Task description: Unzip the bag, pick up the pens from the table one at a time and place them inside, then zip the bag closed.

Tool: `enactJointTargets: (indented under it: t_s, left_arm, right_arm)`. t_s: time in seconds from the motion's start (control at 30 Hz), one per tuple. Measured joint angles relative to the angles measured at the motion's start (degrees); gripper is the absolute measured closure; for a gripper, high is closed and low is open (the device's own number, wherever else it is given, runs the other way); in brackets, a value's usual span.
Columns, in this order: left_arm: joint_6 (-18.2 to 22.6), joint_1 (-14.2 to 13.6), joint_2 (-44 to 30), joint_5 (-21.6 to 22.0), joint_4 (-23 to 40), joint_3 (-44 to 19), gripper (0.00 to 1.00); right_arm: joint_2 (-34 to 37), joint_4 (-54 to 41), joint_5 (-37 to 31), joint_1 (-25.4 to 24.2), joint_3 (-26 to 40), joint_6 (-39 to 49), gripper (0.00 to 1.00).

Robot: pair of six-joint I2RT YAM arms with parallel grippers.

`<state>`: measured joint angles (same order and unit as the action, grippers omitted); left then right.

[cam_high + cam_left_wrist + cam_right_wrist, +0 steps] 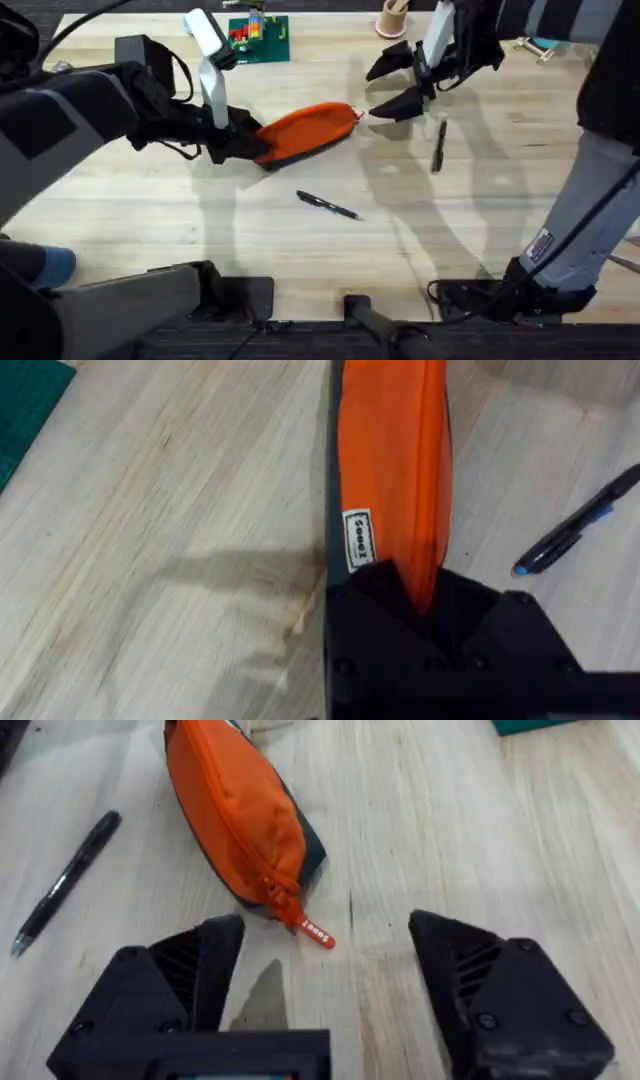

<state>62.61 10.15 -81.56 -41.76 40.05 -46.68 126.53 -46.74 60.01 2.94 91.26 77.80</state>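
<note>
The orange bag [305, 130] lies slanted on the table [150, 215], its zipper closed. My left gripper [243, 143] is shut on the bag's left end; the left wrist view shows the bag [395, 480] pinched between the black fingers [480, 630]. My right gripper [372, 93] is open just beyond the bag's right end. In the right wrist view the zipper pull [313, 933] lies on the wood between the spread fingers [190, 980], untouched. One pen [328, 205] lies in front of the bag, and another pen [438, 147] lies to the right of it.
A green board with coloured blocks [258, 38] and a small cup [392, 20] stand along the far edge. A teal object [545, 45] lies at the far right. Bare wood stretches across the near half of the table.
</note>
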Motion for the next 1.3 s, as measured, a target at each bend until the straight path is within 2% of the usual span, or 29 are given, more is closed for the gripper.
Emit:
enactJointTargets:
  t_s: [0.73, 0.93, 1.2, 1.3]
  left_arm:
    - [0.02, 0.0, 0.0, 0.02, 0.0, 0.0, 0.959]
    - [0.02, 0.0, 0.02, 0.02, 0.0, 0.0, 0.959]
    - [0.02, 0.0, 0.02, 0.04, -0.02, 0.0, 0.959]
    - [0.0, 0.0, 0.02, 0.07, 0.0, 0.0, 0.959]
  right_arm:
    - [5.98, 0.85, 0.19, 4.11, 0.0, 2.76, 0.013]
    - [6.03, 0.92, 0.01, 5.01, 0.09, 3.23, 0.153]
    - [6.03, 0.3, -0.68, 5.93, 0.09, 3.23, 0.528]
    - [6.03, 0.42, -0.85, 5.95, 0.09, 3.23, 0.568]
